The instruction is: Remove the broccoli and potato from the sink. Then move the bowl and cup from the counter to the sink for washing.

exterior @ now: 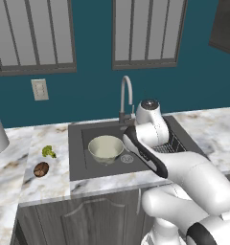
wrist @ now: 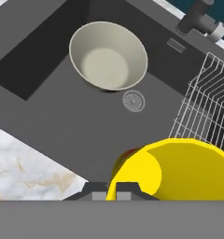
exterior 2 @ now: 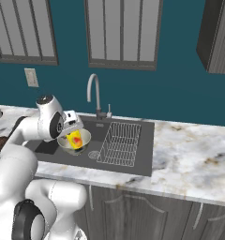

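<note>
My gripper (exterior 2: 74, 135) is shut on the small bright yellow cup (exterior 2: 76, 140) and holds it over the dark grey sink (exterior: 83, 165). In the hand view the cup (wrist: 179, 165) sits tilted just above the fingertips (wrist: 125, 188), over the sink floor (wrist: 62, 116) near the drain. The cream bowl (exterior: 106, 147) stands upright inside the sink, left of the drain; from the hand it is the bowl (wrist: 108, 56) beyond the cup. Left of the sink, the yellow-green broccoli (exterior: 49, 151) and the brown potato (exterior: 40, 169) lie on the marble counter (exterior: 35, 189).
A wire rack (exterior 2: 120, 143) takes up the right part of the sink. The curved chrome faucet (exterior: 126, 95) rises behind the basin. A round drain (wrist: 133, 101) lies between bowl and rack. More counter (exterior 2: 189, 150) stretches to the right.
</note>
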Controlling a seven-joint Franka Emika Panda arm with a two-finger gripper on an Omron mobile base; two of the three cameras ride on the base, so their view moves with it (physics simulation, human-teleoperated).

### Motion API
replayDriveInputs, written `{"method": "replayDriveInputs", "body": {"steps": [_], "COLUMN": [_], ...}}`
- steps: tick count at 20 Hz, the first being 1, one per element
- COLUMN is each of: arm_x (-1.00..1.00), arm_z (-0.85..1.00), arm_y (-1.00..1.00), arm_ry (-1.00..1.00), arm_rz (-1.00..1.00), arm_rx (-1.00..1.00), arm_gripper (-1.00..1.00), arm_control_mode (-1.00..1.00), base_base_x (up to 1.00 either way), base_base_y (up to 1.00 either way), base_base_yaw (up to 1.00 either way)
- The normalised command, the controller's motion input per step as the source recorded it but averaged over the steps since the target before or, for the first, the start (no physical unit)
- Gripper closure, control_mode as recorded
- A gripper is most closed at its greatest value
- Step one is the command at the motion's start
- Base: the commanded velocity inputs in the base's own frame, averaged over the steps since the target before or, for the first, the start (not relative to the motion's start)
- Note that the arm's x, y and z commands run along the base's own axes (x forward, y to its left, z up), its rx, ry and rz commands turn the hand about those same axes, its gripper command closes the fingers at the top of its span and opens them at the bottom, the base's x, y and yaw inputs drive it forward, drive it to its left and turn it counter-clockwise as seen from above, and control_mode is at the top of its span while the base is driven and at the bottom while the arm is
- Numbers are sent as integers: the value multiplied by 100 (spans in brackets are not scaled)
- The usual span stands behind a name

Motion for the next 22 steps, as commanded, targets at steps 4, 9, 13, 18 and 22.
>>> {"method": "replayDriveInputs", "body": {"steps": [4, 9, 13, 18, 22], "arm_x": [5, 4, 5, 5, 7], "arm_z": [-7, -5, -6, -8, -11], "arm_y": [-3, -4, -1, 0, 4], "arm_ry": [0, 0, 0, 0, 0], "arm_rz": [1, 2, 3, 0, 0], "arm_rx": [2, 7, 7, 3, 0], "arm_gripper": [100, 100, 100, 100, 100], "arm_control_mode": [-100, -100, -100, -100, -100], "base_base_x": [0, 0, 0, 0, 0], "base_base_y": [0, 0, 0, 0, 0], "base_base_yaw": [0, 0, 0, 0, 0]}}
